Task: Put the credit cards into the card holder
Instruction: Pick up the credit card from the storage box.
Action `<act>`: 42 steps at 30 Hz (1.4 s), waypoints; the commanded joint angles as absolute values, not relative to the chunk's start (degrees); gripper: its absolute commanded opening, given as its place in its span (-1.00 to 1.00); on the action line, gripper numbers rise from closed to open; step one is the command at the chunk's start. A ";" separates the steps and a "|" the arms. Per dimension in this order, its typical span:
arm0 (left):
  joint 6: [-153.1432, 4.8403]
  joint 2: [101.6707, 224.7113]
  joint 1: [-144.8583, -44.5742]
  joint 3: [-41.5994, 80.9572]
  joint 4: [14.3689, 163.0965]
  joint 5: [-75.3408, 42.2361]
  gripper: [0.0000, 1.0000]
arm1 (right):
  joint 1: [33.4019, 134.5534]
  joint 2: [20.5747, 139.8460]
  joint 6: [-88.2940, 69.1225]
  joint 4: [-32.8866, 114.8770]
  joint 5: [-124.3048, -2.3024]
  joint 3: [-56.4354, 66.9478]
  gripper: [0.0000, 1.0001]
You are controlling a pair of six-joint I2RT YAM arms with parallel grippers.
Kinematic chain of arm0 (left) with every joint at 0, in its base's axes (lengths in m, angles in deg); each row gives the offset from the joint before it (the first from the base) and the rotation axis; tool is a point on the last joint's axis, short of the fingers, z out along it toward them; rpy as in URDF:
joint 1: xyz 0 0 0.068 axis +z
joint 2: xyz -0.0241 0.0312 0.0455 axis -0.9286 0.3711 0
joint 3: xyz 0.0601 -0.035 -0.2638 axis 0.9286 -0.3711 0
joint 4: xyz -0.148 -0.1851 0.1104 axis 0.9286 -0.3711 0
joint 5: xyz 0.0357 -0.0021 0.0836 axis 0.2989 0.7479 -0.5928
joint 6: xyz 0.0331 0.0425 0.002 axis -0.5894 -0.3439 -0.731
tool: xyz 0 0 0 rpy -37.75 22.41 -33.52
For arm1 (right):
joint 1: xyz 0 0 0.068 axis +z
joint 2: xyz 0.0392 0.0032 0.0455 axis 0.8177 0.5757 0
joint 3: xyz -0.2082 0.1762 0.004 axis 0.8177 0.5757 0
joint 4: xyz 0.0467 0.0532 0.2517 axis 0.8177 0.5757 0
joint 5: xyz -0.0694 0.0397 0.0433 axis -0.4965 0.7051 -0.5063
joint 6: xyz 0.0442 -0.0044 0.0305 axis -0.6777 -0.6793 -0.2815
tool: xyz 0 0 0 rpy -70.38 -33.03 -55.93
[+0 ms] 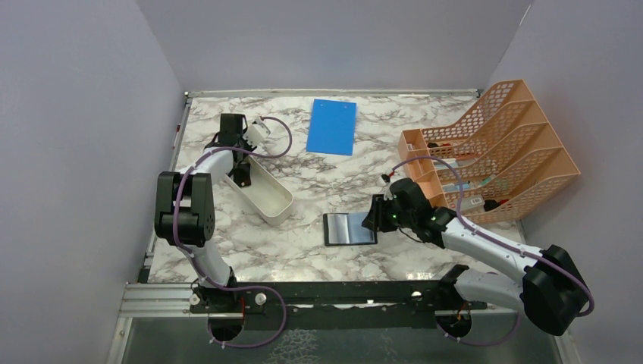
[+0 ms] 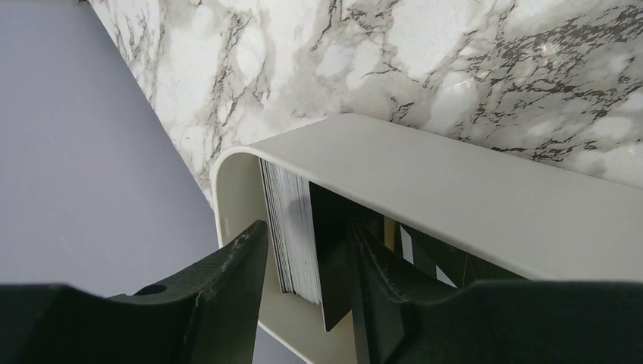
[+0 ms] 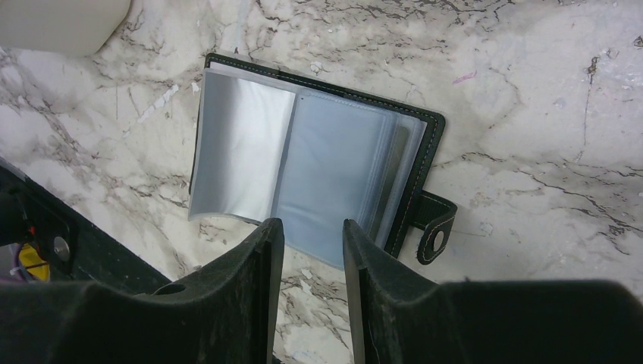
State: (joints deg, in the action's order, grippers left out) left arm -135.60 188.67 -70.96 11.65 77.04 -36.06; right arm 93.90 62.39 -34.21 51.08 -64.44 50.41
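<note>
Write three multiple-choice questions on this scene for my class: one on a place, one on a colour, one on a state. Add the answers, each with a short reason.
1. Where are the credit cards?
A. standing in the white tray
B. in the orange mesh rack
C. flat on the tabletop

2. What colour is the flat board at the far side?
A. red
B. blue
C. green

3. The card holder is
A. snapped shut
B. standing on edge
C. lying open

Answers:
1 A: the left wrist view shows the stack on edge inside the tray, between the left jaws.
2 B: the top view shows it plainly blue.
3 C: the right wrist view shows its clear pockets spread flat and the snap tab loose, below the right jaws.
</note>
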 commanded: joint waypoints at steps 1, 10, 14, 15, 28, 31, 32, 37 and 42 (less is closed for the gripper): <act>-137.14 185.97 -70.94 11.78 77.30 -38.48 -0.11 | 93.96 61.82 -33.80 49.97 -65.09 49.59 -0.21; -137.07 185.65 -71.21 12.62 75.85 -37.96 -0.29 | 93.96 61.95 -33.88 49.87 -65.05 49.58 -0.21; -136.97 185.60 -71.29 12.71 75.45 -37.73 -0.46 | 93.96 62.23 -33.88 49.59 -64.92 49.64 -0.21; -136.92 185.61 -71.34 12.88 75.08 -37.73 -0.51 | 93.96 62.31 -33.91 49.54 -64.85 49.63 -0.20; -127.32 180.88 -72.08 17.38 65.77 -30.35 -1.00 | 93.96 62.74 -33.64 49.31 -64.61 49.79 -0.20; -124.86 179.01 -72.25 17.21 64.69 -29.16 -1.00 | 93.96 62.45 -33.53 49.44 -64.59 49.61 -0.20; -124.01 178.28 -72.26 16.97 64.52 -28.95 -1.00 | 93.96 62.35 -33.53 49.52 -64.47 49.50 -0.20; -117.96 173.46 -72.35 15.79 65.11 -24.55 -1.00 | 93.96 61.71 -33.54 50.17 -64.19 49.11 -0.20; -105.41 164.92 -72.35 13.63 72.37 -22.77 -1.00 | 93.96 60.23 -33.70 51.41 -63.87 48.67 -0.20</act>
